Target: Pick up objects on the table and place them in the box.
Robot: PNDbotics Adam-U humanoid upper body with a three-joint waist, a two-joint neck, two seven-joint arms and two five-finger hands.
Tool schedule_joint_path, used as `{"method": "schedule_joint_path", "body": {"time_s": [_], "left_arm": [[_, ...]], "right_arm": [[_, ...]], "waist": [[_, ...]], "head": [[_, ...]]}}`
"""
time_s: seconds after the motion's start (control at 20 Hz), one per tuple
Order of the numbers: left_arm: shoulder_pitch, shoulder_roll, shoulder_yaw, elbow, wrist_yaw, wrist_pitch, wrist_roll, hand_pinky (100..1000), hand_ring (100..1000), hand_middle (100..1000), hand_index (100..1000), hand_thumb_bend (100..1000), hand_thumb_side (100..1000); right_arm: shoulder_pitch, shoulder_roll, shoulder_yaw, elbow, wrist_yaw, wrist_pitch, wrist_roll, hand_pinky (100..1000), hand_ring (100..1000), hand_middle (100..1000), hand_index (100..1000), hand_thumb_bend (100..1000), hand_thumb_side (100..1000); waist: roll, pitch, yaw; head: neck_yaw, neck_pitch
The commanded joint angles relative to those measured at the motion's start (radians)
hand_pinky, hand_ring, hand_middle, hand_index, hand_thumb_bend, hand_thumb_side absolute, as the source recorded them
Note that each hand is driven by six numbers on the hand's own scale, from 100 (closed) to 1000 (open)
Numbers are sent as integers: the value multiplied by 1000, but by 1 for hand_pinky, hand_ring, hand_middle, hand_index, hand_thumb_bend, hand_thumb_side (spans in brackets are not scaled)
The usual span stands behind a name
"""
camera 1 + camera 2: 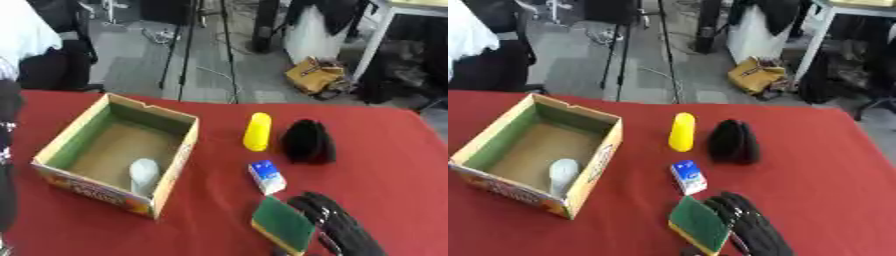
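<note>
- Red counter (385,160) held an open cardboard box (179,150) at left, its front print unreadable, a white object (144,174) inside.
- Right robot hand (750,225) was open beside a green sponge (699,222) at the near edge.
- Yellow object (257,131), black object (307,141) and small blue-white carton (267,176) lay right of the box.

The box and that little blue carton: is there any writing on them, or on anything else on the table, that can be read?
Nothing can be read.
Box: red and yellow lettering on its front outer wall, too blurred to read.
Small blue and white carton: a printed face, too blurred to read.
Yellow object, black object, green sponge, white object in the box: no writing visible.
</note>
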Motion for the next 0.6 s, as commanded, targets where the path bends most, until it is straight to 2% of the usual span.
{"method": "schedule_joint_path", "body": {"time_s": [0.05, 0.6], "left_arm": [[-8, 6, -5, -18, 6, -1, -6, 987, 945, 861, 830, 100, 883], [-6, 4, -6, -18, 4, 4, -19, 988, 945, 860, 829, 100, 881]], "right_arm": [[-13, -2, -8, 3, 16, -3, 0, 1000, 1000, 885, 955, 615, 1000], [-18, 4, -24, 24, 45, 29, -43, 1000, 1000, 881, 955, 611, 1000]], "waist": [[7, -12, 2], [11, -9, -2]], "head": [[-4, -15], [-8, -21]]}}
